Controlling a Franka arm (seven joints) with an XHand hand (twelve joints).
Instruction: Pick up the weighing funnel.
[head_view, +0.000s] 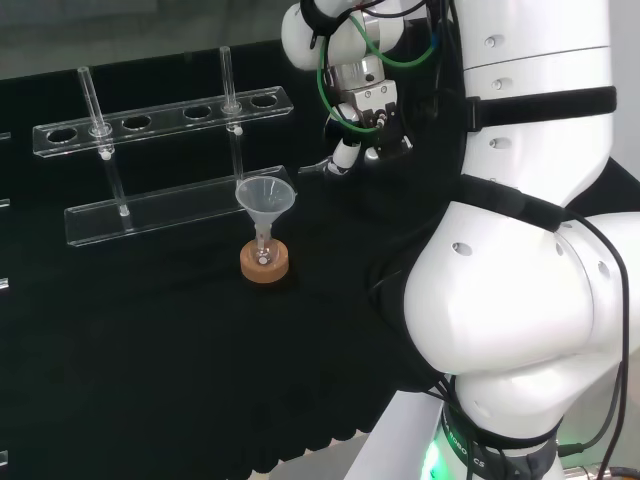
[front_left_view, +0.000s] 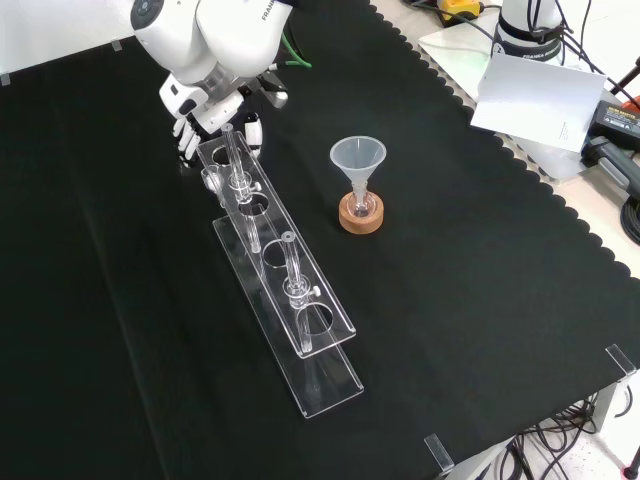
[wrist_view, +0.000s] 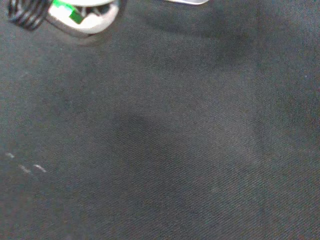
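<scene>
Clear weighing funnel: beside the rack's far end, front view; contact with the hand unclear
Hand: poised over it; how far open, cannot tell
Risk: crowding the rack could knock its tube; the slick piece may skid

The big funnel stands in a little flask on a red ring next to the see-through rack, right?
Not quite: the ring is brown cork, not red, as the front view shows. The funnel does stand in its little flask beside the clear rack.
</scene>
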